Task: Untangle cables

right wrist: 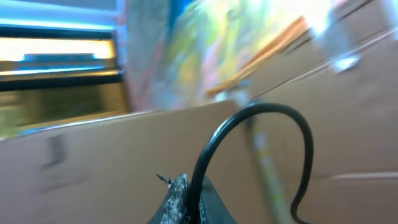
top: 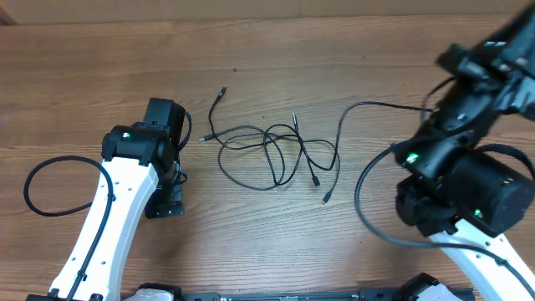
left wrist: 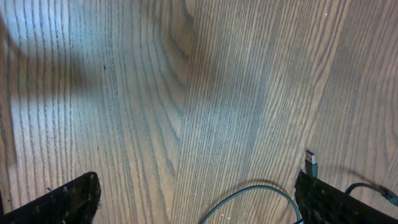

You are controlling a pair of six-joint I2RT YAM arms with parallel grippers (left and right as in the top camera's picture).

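Pinching one cable (right wrist: 267, 107) aloft, right gripper (right wrist: 186, 199) sits right of the tangle (top: 276, 155); gaping left gripper (left wrist: 198, 191) hovers nearer, just left.

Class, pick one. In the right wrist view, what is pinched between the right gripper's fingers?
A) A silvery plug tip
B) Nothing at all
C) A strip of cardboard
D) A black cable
D: the right gripper is shut on a black cable, which arcs up out of it.
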